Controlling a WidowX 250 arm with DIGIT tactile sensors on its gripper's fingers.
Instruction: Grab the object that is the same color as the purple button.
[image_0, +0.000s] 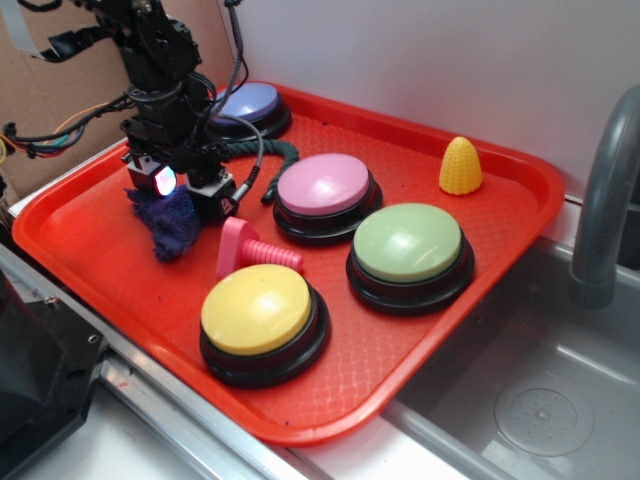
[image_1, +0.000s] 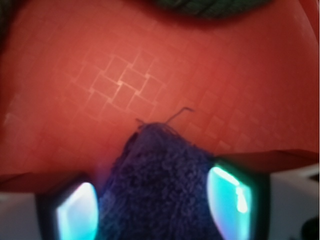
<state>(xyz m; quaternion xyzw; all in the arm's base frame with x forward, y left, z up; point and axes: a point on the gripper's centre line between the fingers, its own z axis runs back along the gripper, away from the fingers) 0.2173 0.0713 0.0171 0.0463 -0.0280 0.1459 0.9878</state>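
The object, a dark purple-blue fuzzy cloth scrap (image_0: 170, 226), lies at the left of the red tray (image_0: 90, 250). My gripper (image_0: 188, 196) stands right over it. In the wrist view the cloth scrap (image_1: 160, 170) fills the gap between the two glowing pads (image_1: 75, 212) and touches both, so my gripper (image_1: 157, 210) is shut on it. Behind the arm at the back of the tray sits the purple button (image_0: 250, 101), partly hidden.
A dark green rope (image_0: 268, 152) lies just behind the gripper. A pink toy bolt (image_0: 250, 250) lies to the cloth's right. Pink (image_0: 322, 183), green (image_0: 407, 242) and yellow (image_0: 257, 308) buttons and a yellow corn (image_0: 460, 166) share the tray. Right of the tray are a sink (image_0: 540, 390) and a faucet (image_0: 600, 200).
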